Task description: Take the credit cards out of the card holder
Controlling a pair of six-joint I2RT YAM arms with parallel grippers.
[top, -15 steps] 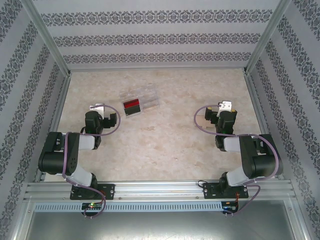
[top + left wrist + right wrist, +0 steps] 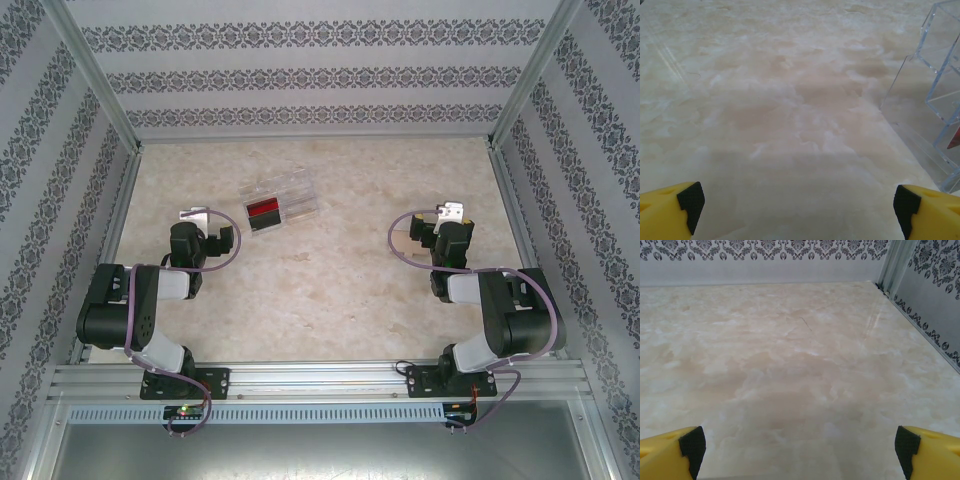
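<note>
Fingers of left gripper (image 2: 797, 202) and right gripper (image 2: 799, 445) gape wide, empty, clear box (image 2: 296, 196) near the left.

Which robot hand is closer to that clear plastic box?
Left. The left hand sits just left of the clear plastic box; the right hand is well off to its right.

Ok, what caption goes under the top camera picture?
The left gripper and right gripper, open over a marbled table; a clear box with something red inside nearer the left.
</note>
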